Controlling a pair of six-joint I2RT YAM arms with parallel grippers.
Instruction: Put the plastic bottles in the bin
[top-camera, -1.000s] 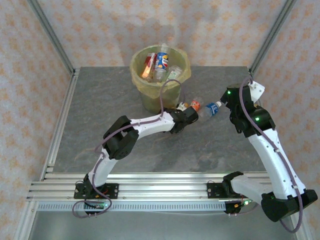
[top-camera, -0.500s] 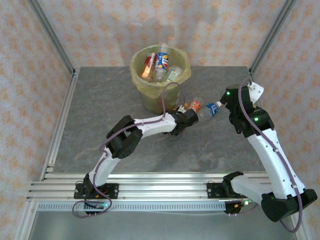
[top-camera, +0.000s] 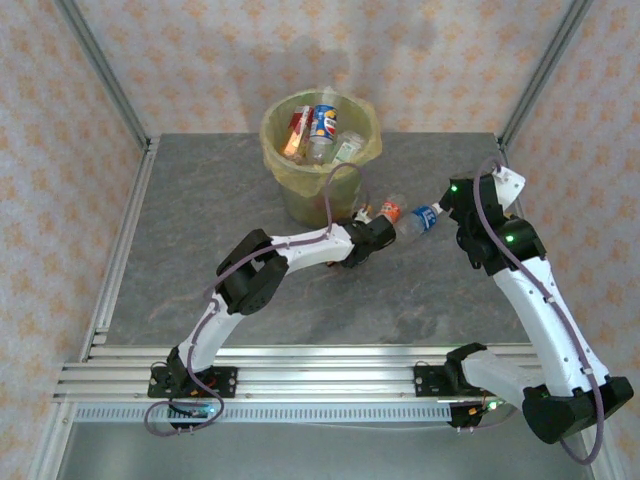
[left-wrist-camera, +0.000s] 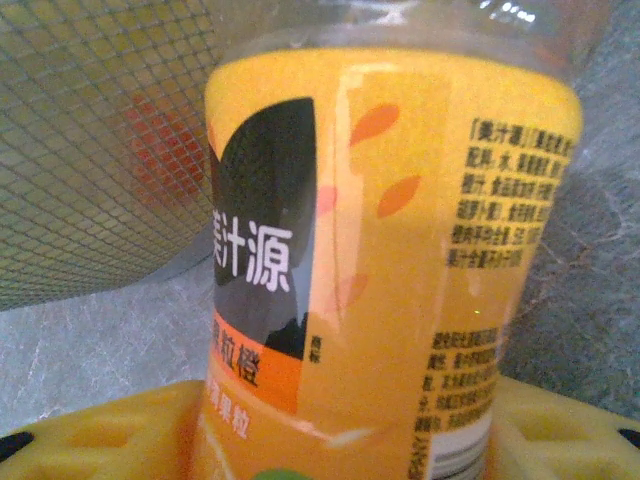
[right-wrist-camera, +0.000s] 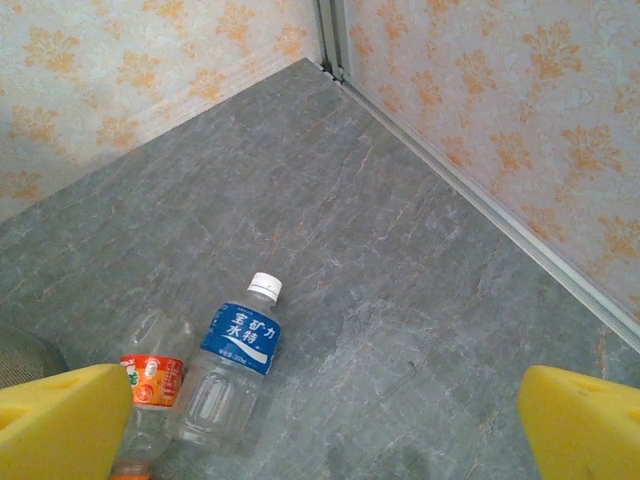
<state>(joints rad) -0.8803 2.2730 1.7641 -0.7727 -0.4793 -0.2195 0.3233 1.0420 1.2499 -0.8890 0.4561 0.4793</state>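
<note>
From above, the bin (top-camera: 300, 195) stands at the middle of the worktop's (top-camera: 200, 220) far edge, with several plastic bottles (top-camera: 322, 125) already standing or leaning inside it. The left gripper (top-camera: 368, 232) reaches low to the bin's foot on its right side. Just beyond it, toward the right edge, lie a clear bottle with a red-orange label (top-camera: 390, 210) and a blue-labelled bottle (top-camera: 424, 217), side by side on the stone. The right gripper (top-camera: 450, 203) waits high to the right of the blue-labelled one.

On the left wrist camera, an orange juice bottle (left-wrist-camera: 390, 250) runs lengthwise away from the lens, its clear neck at the far end. Both yellow pads (left-wrist-camera: 90, 440) press its sides, so the grip looks closed around it. The bin's mesh wall sits immediately left, so a lift over the rim seems the step due.

On the right wrist camera, the yellow fingers (right-wrist-camera: 60, 420) are spread wide with nothing between them. The two loose bottles lie below and to the left, the blue-labelled one's cap pointing toward the far right corner.
</note>
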